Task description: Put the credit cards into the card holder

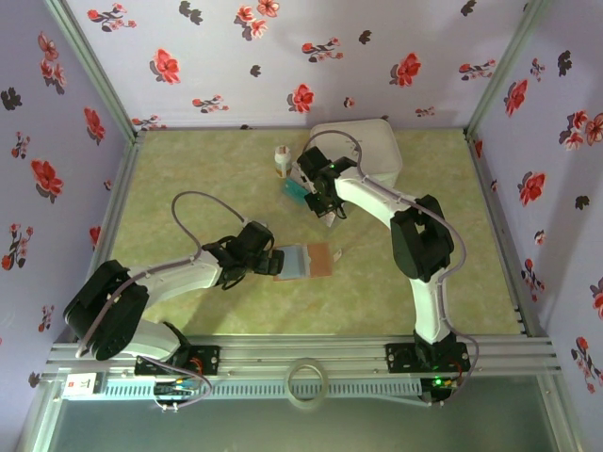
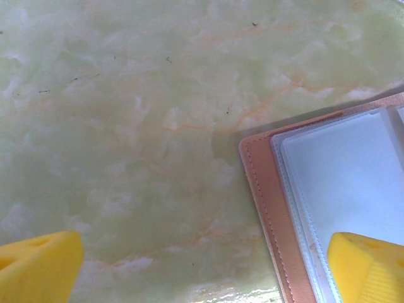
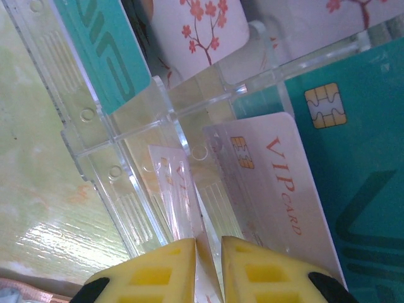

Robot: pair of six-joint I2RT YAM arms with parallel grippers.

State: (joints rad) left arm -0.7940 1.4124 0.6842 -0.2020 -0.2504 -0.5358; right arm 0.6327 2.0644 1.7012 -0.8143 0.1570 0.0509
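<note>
The card holder (image 1: pixel 320 259) lies open on the table, reddish-brown with a clear sleeve page. In the left wrist view the card holder (image 2: pixel 268 202) fills the right side. My left gripper (image 1: pixel 273 261) is open at its left edge, and its right fingertip (image 2: pixel 369 268) hovers over the sleeve page. Further back, my right gripper (image 1: pixel 330 212) is at a clear rack (image 3: pixel 113 170) that holds the credit cards. Its jaws (image 3: pixel 207 271) are partly open around a white credit card (image 3: pixel 173 183) seen almost edge-on. Another white VIP card (image 3: pixel 278 183) and teal cards (image 3: pixel 360 164) stand in the rack.
A small white bottle (image 1: pixel 281 160) stands behind the rack and a large white zip case (image 1: pixel 363 149) lies at the back. Flowered walls close in the table on three sides. Bare green table (image 2: pixel 139 126) stretches left of the card holder.
</note>
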